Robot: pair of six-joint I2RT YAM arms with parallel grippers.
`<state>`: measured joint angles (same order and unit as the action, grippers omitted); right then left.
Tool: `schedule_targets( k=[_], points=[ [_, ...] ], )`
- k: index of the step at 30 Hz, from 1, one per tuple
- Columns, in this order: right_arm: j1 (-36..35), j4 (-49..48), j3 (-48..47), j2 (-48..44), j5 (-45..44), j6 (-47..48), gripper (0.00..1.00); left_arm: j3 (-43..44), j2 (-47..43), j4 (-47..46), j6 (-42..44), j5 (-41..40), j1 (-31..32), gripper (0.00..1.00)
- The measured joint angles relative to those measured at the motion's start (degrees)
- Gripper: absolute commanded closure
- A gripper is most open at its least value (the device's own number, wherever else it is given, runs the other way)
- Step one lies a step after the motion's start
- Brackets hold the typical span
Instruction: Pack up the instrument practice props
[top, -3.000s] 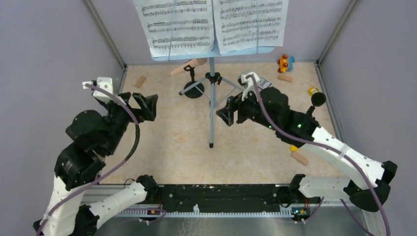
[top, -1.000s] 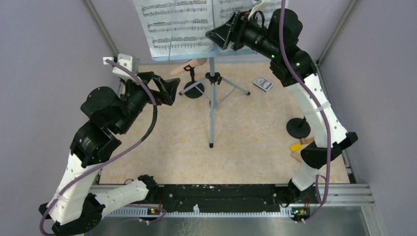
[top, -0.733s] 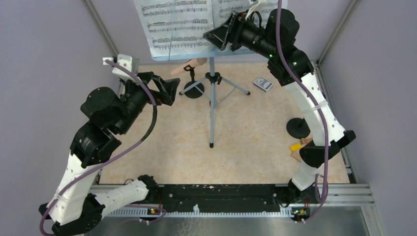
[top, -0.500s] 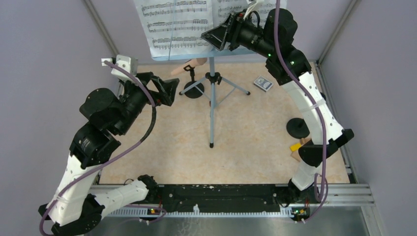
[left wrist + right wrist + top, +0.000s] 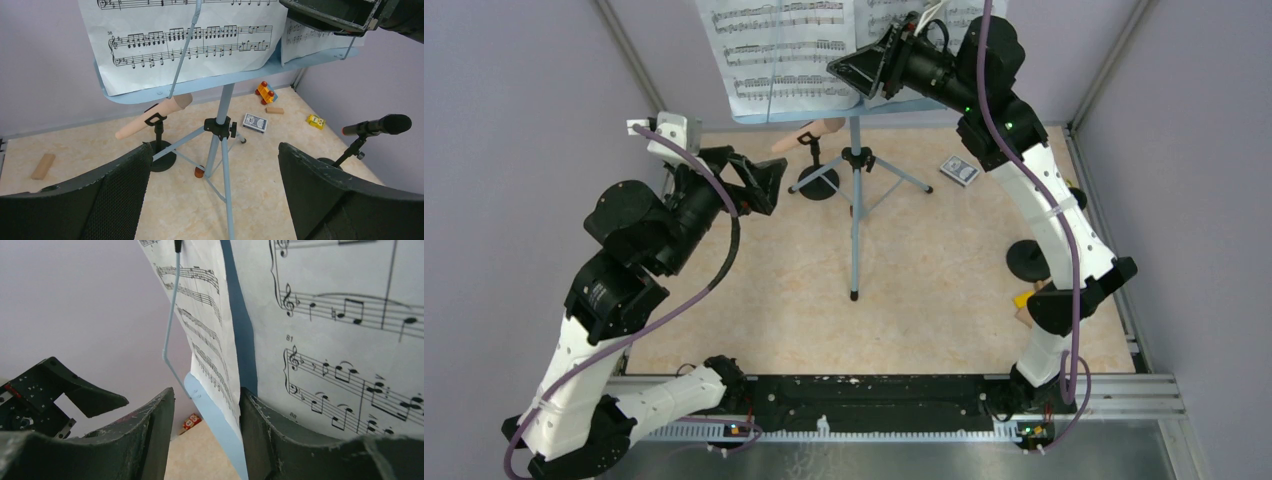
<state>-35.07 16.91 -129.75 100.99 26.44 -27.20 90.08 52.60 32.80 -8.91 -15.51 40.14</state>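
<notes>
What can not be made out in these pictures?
- Sheet-music pages: tops cut off by the upper edge, top view.
- Right gripper: jaws straddle a page edge, right wrist view; contact unclear.
- Black microphone: the base of its holder is mostly hidden behind the left gripper, left wrist view.

- rack [image 5: 210, 84]: light blue; pole [image 5: 223, 170] grey-blue
- pages [image 5: 190, 45]: white, printed with black staves and notes
- beige mic [image 5: 150, 117]: plain beige
- black mic [image 5: 385, 125]: black with a red-orange end
- card box [image 5: 254, 122]: blue pattern, white border
- blocks [image 5: 266, 92]: orange, red, yellow, bare wood
- floor [image 5: 100, 145]: beige marbling
</notes>
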Motion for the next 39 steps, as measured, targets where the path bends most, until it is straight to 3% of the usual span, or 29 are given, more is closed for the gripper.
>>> schedule_targets(
  k=[8, 13, 18, 23, 39],
  points=[
    [0.0, -5.4, -1.0, 1.5, 0.9, -0.9, 0.52, -0.2, -0.7, -2.9, -0.5, -1.1, 0.0, 0.01],
    [0.0, -6.5, -2.7, 4.0, 0.9, -1.2, 0.59, -0.6, -1.2, -6.2, -1.0, -3.5, 0.0, 0.01],
    [0.0, -8.3, -2.7, 4.3, 0.2, -1.2, 0.72, -0.6, -1.6, -10.3, -1.3, -5.8, 0.0, 0.01],
    [0.0, -10.7, -2.7, 4.3, 0.2, -0.8, 0.99, 0.7, 0.0, -12.8, -1.2, -6.7, 0.0, 0.01],
    [0.0, -14.2, 0.9, 3.7, 0.4, 0.2, 1.0, 18.3, 18.3, -13.5, 3.7, -5.0, -0.1, 0.02]
  ],
)
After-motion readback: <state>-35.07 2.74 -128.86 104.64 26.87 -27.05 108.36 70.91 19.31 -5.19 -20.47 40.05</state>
